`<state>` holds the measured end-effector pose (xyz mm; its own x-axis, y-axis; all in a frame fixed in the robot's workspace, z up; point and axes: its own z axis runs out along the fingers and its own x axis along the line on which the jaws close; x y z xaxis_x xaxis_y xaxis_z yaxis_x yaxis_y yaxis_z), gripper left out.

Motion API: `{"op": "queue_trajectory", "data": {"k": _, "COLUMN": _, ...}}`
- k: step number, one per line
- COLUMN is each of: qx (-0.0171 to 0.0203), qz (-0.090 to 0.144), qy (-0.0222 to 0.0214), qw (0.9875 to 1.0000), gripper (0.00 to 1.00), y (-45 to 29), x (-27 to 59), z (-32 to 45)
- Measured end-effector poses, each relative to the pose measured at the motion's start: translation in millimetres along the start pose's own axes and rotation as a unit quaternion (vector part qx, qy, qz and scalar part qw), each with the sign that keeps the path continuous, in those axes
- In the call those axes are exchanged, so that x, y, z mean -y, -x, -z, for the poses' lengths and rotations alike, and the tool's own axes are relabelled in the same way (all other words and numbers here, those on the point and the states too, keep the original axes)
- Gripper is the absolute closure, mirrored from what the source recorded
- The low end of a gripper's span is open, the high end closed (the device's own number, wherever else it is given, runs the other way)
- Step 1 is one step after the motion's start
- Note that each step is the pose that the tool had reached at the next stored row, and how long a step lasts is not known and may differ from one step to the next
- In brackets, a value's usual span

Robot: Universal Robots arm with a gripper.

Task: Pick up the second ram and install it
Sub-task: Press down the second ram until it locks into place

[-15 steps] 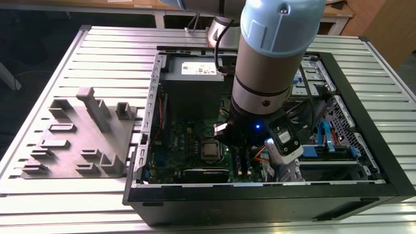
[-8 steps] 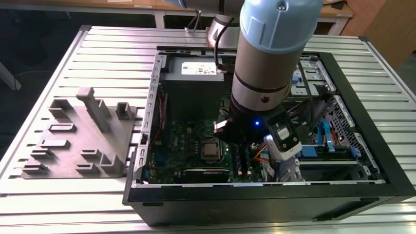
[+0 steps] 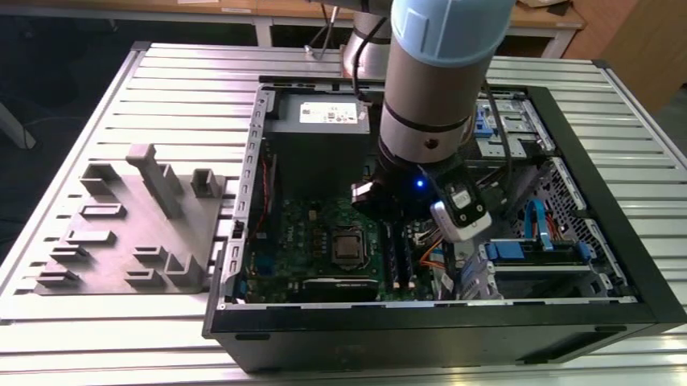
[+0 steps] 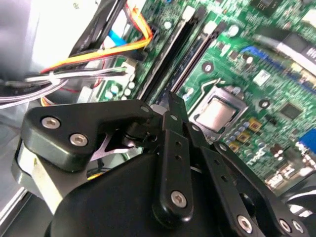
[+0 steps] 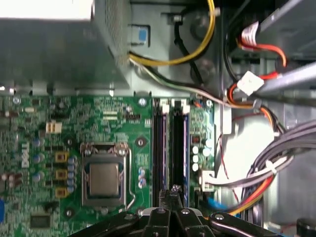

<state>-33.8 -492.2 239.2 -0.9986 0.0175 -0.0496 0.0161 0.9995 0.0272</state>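
- Hanging down inside the open computer case (image 3: 601, 145) on the worktop (image 3: 193, 80), arm (image 3: 440, 80) reaching over the motherboard (image 5: 123, 123).
- Holding the claw (image 5: 171, 191) closed, fingertips (image 4: 170, 106) pressed together in both wrist views; nothing showing between them.
- Pointing the tips at the near end of the two memory slots (image 5: 159, 148), just beside the processor socket (image 5: 104, 173).
- Reading the dark strip in the slot on the cable side as the second ram (image 5: 177, 148); cannot tell whether fully seated or merely resting there.
- Lying lengthwise along its slot, long axis running straight away from the claw toward the power supply end of the board.
- Sitting almost directly under the tips at its near end, touching or just clear: cannot tell.
- Standing well apart on the worktop, a grey parts holder (image 3: 129, 233).
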Motion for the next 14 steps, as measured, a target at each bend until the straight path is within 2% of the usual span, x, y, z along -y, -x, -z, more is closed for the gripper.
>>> {"op": "queue_trajectory", "data": {"k": 3, "qx": 0.0000, "qz": 0.000, "qy": 0.0000, "qw": 1.0000, "gripper": 0.93, "y": -0.1, "x": -3.5, "z": -0.2}}
{"op": "queue_trajectory", "data": {"k": 7, "qx": 0.0000, "qz": 0.000, "qy": -0.0001, "qw": 1.0000, "gripper": 0.93, "y": 0.0, "x": -3.6, "z": 3.3}}
{"op": "queue_trajectory", "data": {"k": 14, "qx": 0.0000, "qz": 0.000, "qy": 0.0000, "qw": 1.0000, "gripper": 0.93, "y": 0.0, "x": -3.7, "z": 3.5}}
